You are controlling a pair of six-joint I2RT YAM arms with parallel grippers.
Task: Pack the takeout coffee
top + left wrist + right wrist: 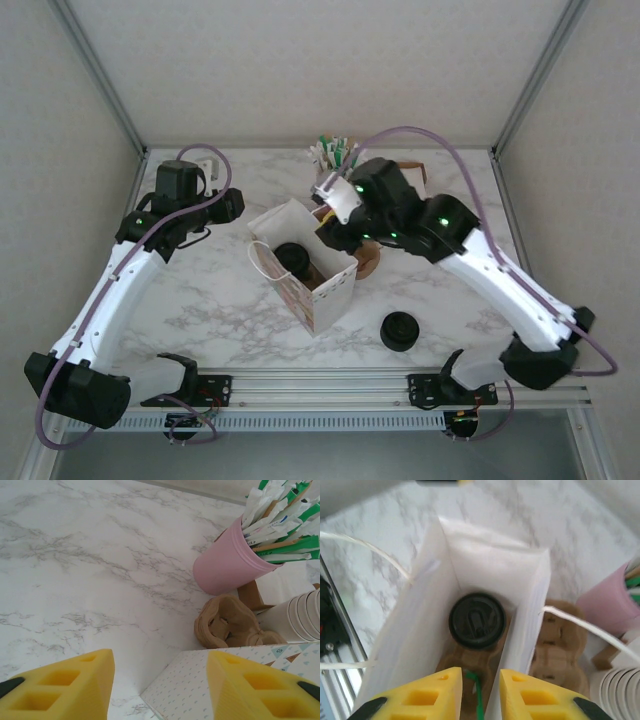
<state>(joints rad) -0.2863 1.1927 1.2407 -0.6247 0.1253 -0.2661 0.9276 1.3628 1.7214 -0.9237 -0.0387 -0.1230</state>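
"Two pincers, three views: what does the top view give?" asks the student.

"Top view. The left pincer (234,205) hangs over bare tabletop (200,300), left of the open white paper bag (322,295). The right pincer (330,228) sits at the bag's far right corner, and its tips are hard to make out against the dark arm. Inside the bag is a black-lidded cup (292,258). A loose black lid (399,331) lies nearer the arm bases," says the tutor.

"Left wrist?"

"Yellow fingers (60,690) stand wide apart and grip nothing. A corner of the bag lies below the gap. Beyond it are spare carriers (225,625), a pink cup (227,562) of stirrers, and cream paper cups (300,615) cut off at the edge."

"Right wrist?"

"Fingers (420,697) stand a narrow gap apart above the bag's mouth. The bag's right wall and a thin green strand (476,695) run into the gap; whether either finger touches them cannot be told. The takeout coffee carrier (470,657) lies on the bag's floor with the lidded cup in one well, and the cup and fingers hide most of it. The spare carriers stand just outside the wall."
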